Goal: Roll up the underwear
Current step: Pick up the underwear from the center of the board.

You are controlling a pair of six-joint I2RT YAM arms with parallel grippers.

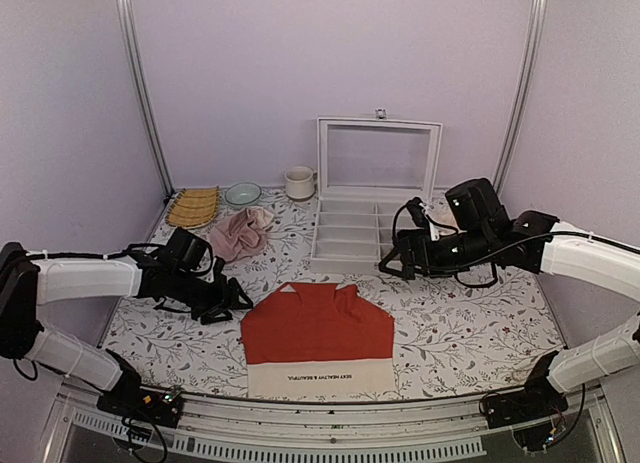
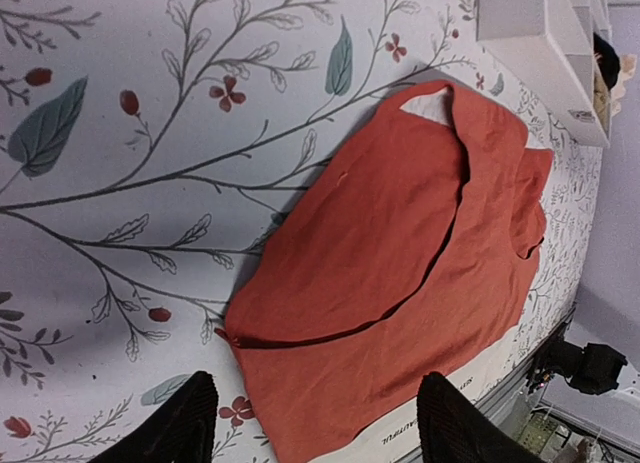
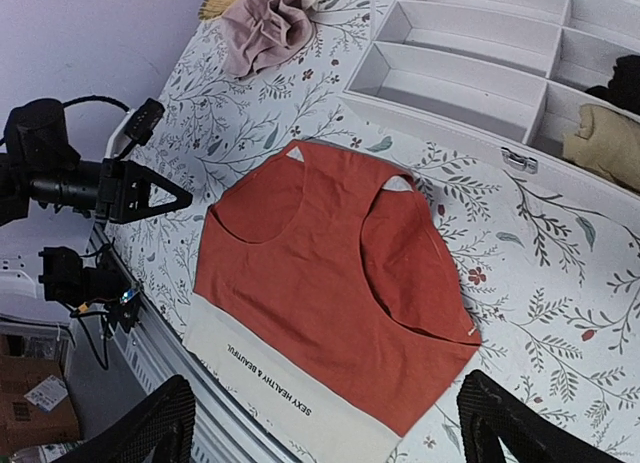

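Observation:
The underwear [image 1: 318, 325] lies flat near the table's front edge. It is red-orange, and its cream waistband [image 1: 320, 379] with black lettering faces the near edge. My left gripper [image 1: 232, 303] hovers just left of the briefs, its tips pointing at their left side. In the left wrist view the underwear [image 2: 400, 253] fills the middle, and my left gripper [image 2: 320, 428] stands open with nothing between its fingers. My right gripper [image 1: 388, 263] hangs higher, behind the briefs' right side. In the right wrist view the whole underwear [image 3: 330, 283] shows below my right gripper [image 3: 325, 428], which is open and empty.
A white compartment box [image 1: 350, 233] with its lid [image 1: 378, 153] raised stands behind the briefs. One compartment holds a pale beige cloth [image 3: 605, 143]. A dusty-pink cloth [image 1: 238, 233] lies at the back left, with a bowl [image 1: 242, 193], a mug [image 1: 298, 183] and a bamboo mat [image 1: 193, 205] behind it.

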